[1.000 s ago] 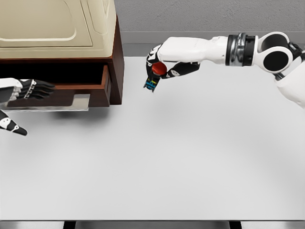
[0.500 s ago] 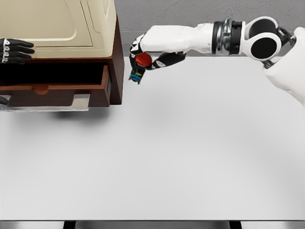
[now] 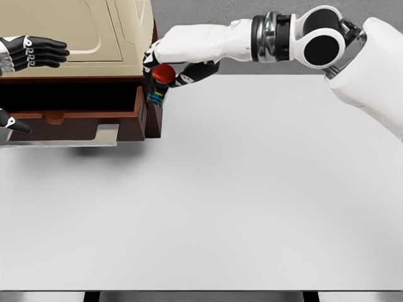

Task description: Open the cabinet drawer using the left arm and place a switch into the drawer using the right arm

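Observation:
A brown wooden cabinet (image 3: 154,69) with a cream top stands at the far left, and its drawer (image 3: 75,116) is pulled out toward me. My right hand (image 3: 160,69) is shut on the switch (image 3: 162,77), a red-capped button with a dark, blue-marked base. It hangs in front of the cabinet's right front corner, just right of the drawer. My left hand (image 3: 38,51) is at the left edge, above the drawer and in front of the cream top, with its fingers stretched out and nothing in them.
The white table (image 3: 239,201) spreads from the cabinet to the near edge. A grey wall runs along the back. My right forearm (image 3: 252,38) reaches across the far side of the table.
My right hand has carried the switch left, from over the table to the cabinet's right corner. My left hand has risen from the drawer front and now sits above the drawer.

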`<action>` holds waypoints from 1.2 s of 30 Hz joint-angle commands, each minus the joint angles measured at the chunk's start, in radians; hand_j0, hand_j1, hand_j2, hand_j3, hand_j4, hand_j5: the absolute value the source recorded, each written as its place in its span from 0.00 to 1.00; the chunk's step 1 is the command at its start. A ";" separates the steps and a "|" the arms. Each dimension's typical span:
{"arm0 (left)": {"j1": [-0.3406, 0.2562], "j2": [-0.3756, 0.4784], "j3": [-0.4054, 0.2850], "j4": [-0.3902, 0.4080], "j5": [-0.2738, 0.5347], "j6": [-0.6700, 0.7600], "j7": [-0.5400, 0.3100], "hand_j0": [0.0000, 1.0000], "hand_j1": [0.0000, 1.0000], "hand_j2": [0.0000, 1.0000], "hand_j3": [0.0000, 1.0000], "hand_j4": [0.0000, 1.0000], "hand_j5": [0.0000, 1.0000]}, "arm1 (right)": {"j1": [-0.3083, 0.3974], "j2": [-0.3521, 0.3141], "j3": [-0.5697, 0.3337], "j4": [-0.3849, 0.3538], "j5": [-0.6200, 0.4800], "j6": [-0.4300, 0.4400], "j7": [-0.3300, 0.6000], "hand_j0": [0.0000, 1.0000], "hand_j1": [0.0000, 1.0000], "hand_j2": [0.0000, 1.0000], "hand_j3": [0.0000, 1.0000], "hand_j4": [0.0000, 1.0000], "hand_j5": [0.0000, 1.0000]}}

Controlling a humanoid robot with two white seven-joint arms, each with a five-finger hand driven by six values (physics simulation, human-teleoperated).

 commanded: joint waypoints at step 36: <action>0.000 0.001 0.002 0.000 0.008 -0.002 0.000 1.00 1.00 1.00 1.00 1.00 1.00 | -0.087 0.258 0.088 0.292 -0.001 -0.002 0.000 0.42 0.42 0.42 0.42 0.42 0.42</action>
